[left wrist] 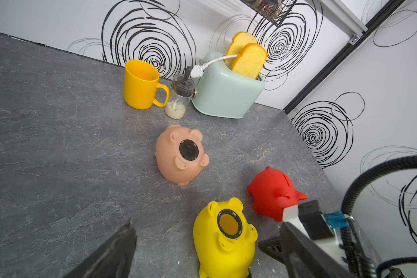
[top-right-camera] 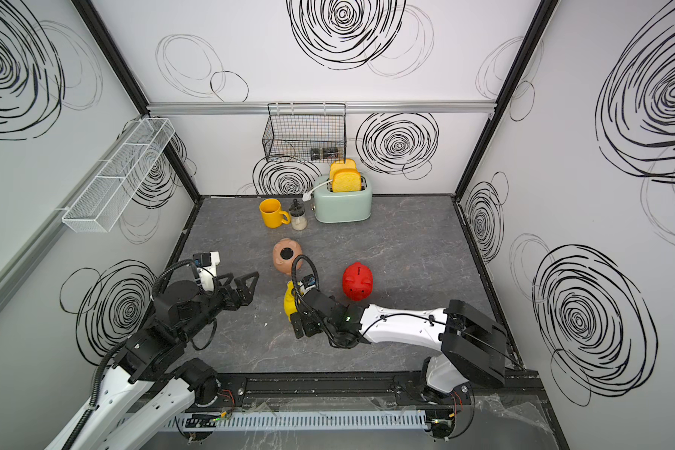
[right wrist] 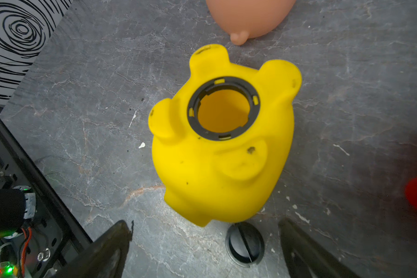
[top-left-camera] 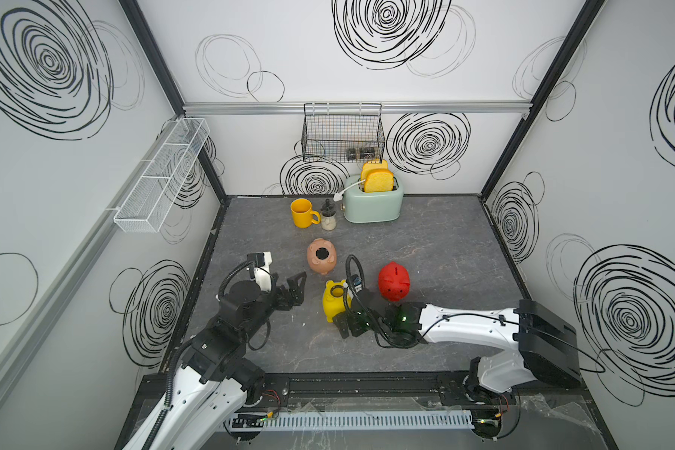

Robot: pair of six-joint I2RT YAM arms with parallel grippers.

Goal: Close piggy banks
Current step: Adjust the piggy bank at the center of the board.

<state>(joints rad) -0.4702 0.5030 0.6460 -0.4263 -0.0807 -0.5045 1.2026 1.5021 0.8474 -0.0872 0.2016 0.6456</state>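
Tabletop point(top-left-camera: 444, 253) is grey and veined. Farthest left, the left tool point(top-left-camera: 295, 290) hangs open and empty. Next, the pink pig point(top-left-camera: 321, 257) lies belly up with a seated plug point(left wrist: 189, 150) filling its hole. Nearer the front, the yellow pig point(right wrist: 202, 173) also lies belly up, its round hole uncovered. A loose plug point(right wrist: 245, 243) lies on the tabletop just beside it, between the spread fingers of the right tool point(right wrist: 203, 229), which grips nothing. Rightmost, the red pig point(top-left-camera: 394, 281) stands coin slot upward, apart from both tools
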